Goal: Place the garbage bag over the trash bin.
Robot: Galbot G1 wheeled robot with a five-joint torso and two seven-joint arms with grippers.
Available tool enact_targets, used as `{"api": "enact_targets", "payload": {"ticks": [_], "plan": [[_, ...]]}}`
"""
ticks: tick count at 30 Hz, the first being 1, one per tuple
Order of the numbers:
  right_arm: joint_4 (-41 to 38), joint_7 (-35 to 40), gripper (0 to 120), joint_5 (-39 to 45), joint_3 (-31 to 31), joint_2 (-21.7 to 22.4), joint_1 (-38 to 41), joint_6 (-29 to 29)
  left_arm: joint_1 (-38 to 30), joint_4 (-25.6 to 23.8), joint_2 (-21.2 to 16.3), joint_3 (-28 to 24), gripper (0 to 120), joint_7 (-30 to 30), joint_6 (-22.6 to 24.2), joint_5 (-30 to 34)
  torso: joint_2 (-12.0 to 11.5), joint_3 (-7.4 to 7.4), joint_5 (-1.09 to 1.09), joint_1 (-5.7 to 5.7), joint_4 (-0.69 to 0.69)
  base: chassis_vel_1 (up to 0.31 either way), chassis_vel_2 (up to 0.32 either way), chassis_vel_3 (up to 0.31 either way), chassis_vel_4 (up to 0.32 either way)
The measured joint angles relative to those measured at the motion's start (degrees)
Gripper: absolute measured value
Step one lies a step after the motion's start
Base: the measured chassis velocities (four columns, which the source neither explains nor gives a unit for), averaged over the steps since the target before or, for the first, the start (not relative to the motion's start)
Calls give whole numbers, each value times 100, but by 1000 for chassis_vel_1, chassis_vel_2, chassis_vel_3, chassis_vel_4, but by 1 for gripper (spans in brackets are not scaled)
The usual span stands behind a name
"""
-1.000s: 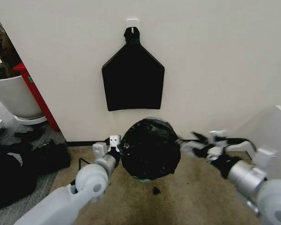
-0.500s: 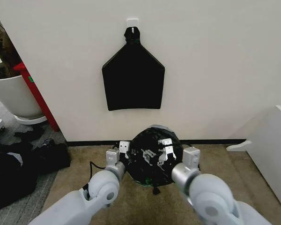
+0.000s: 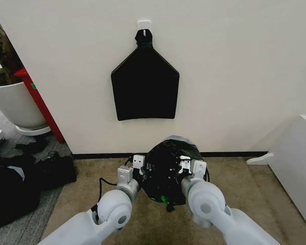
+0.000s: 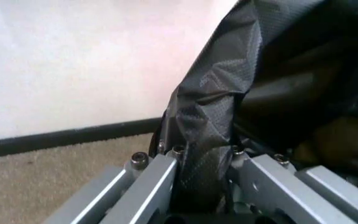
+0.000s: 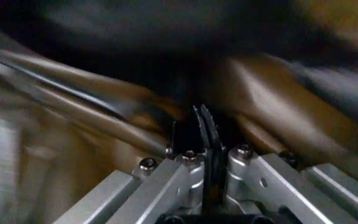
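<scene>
The bag [image 3: 168, 171] over the bin stands on the carpet [image 3: 234, 199] right against the wall [image 3: 234, 76], so nothing passes behind it. The left end effector [image 3: 137, 164] and right end effector [image 3: 187, 164] crowd its two flanks. Open carpet lies to the right up to a white panel [image 3: 296, 163]; left, dark clutter [image 3: 20, 184] and a plant pot [image 3: 15, 104] block the floor.

The garbage bag [image 3: 169, 171] sits between both arms, below a wall-hung bag bundle [image 3: 145, 87].
</scene>
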State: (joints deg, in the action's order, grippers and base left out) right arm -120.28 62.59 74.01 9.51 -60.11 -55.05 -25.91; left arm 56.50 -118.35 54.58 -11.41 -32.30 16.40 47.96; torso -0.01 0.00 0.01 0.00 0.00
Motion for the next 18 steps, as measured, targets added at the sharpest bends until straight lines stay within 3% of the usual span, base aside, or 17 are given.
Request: {"api": "enact_targets", "payload": {"ticks": [5,10,14,18], "plan": [[-247,319,0,229,29,182,-12,69,-11,29,5,107,1,74,-35,-65,0,0,0,0,0,0,0,0,0],[-1088,129,0,581,-175,405,5,104,9,109,47,152,1,153,-74,-144,0,0,-2,0,-1,0,0,0,0],[-1278,-16,0,696,-78,349,110,104,14,135,82,150,1,162,-77,-160,0,-1,-3,0,-1,0,0,0,0],[-940,-93,0,580,158,75,288,153,14,137,93,128,1,165,-78,-161,0,0,-1,0,0,0,0,0,0]]}}
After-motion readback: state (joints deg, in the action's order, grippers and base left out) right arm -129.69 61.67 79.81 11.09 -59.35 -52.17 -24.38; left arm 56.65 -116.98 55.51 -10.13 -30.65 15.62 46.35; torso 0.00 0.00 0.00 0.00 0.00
